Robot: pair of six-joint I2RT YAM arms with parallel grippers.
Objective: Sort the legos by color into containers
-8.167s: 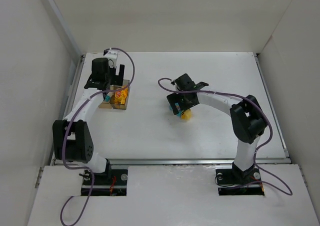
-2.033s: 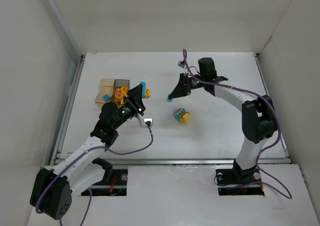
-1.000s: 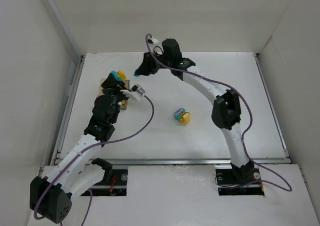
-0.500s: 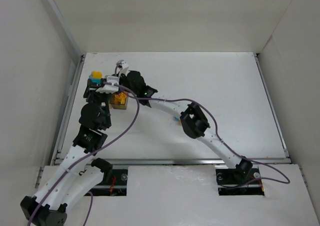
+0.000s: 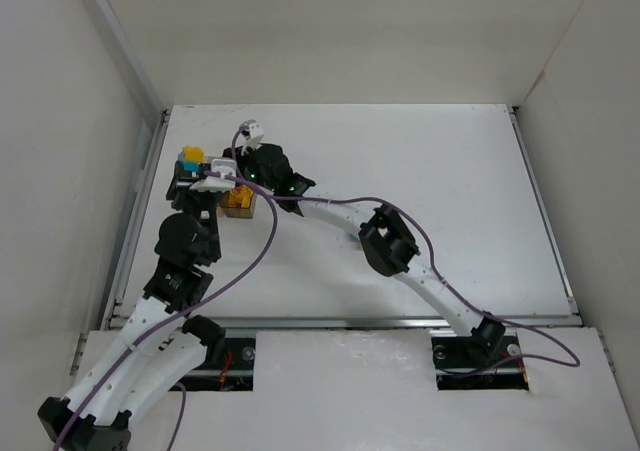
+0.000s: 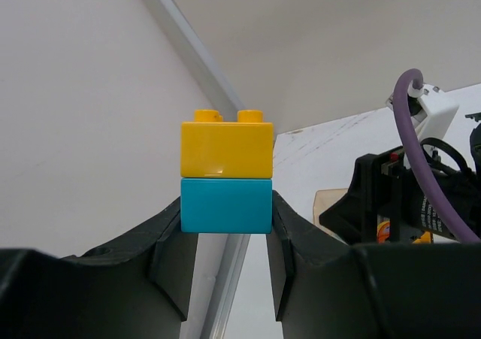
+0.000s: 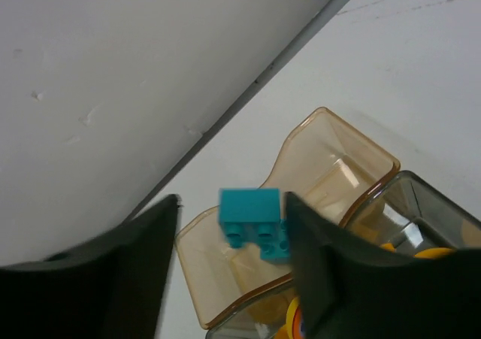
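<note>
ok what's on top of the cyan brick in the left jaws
a yellow brick, studs up, stacked squarely on it. the cyan brick has its top covered by the yellow one, and the jaws hide its sides

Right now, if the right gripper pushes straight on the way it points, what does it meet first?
The cyan brick between the open fingers of the right gripper, seemingly loose; beyond it, the tan-clear container. Depth is hard to judge here.

Recorded: yellow brick (image 6: 225, 149) atop cyan brick (image 6: 225, 204). Second cyan brick (image 7: 252, 213) is plain teal. Tan-clear container (image 7: 353, 140) and smoky grey container (image 7: 421, 196) noted; table (image 5: 420, 171) white.
</note>
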